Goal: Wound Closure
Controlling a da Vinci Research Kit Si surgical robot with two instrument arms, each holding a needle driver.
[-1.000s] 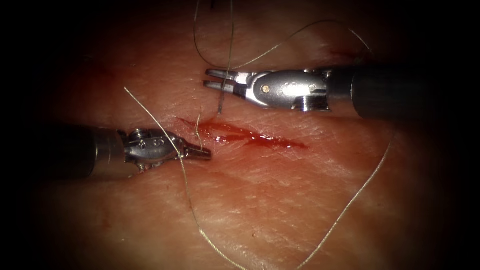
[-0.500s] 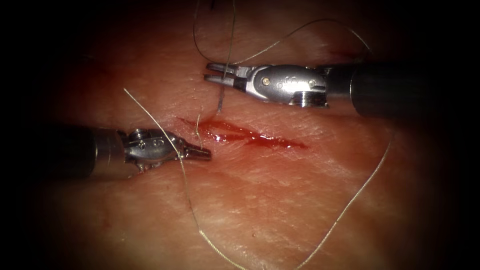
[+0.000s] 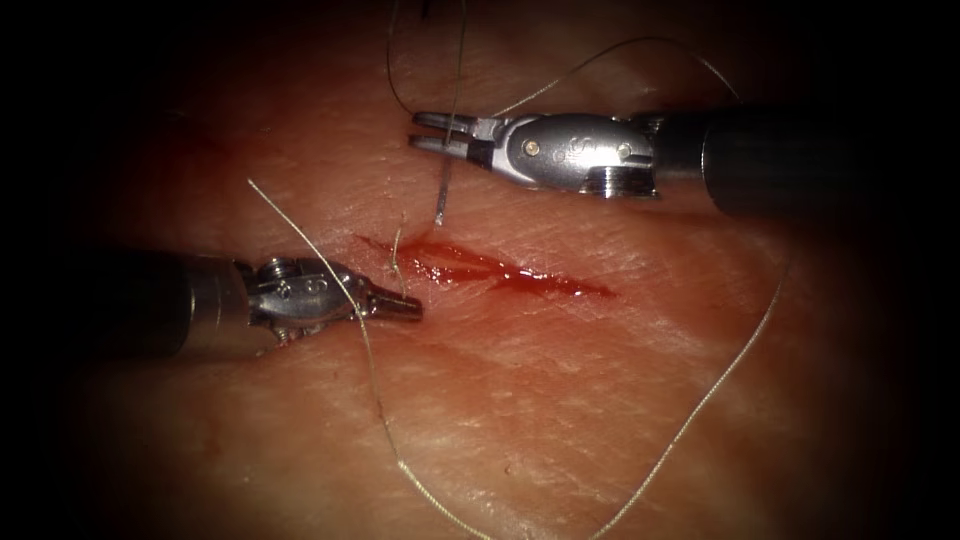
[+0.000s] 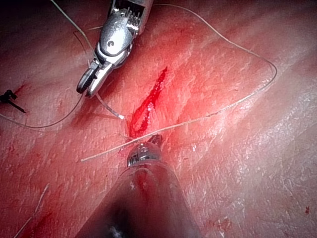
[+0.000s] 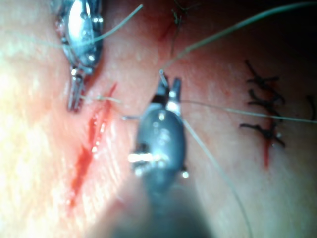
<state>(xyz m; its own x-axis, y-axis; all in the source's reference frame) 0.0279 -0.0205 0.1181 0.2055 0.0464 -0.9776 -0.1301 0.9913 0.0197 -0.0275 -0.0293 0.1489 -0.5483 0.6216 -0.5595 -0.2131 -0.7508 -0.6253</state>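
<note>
I see the right end effector above the cut, its two jaws open around the needle — they sit partway up the shaft, and the lower end of the needle hangs down toward the tissue with its tip clear of the surface, just above the left end of the cut. The needle is not in the tissue. Compared with a second ago the right end effector sits a little higher and the needle tip has stayed close to the wound edge. The left end effector lies low on the left side of the cut, jaws together and pinching the thread near the short strand that stands up out of the cut's left end; it has not shifted. From there the thread runs down and away, then sweeps in a wide loop round the right side of the cut and back up toward the right tool. Red fluid fills the cut along its length. In the right wrist view I see dark stitches of an already closed wound — well apart from the open cut.
</note>
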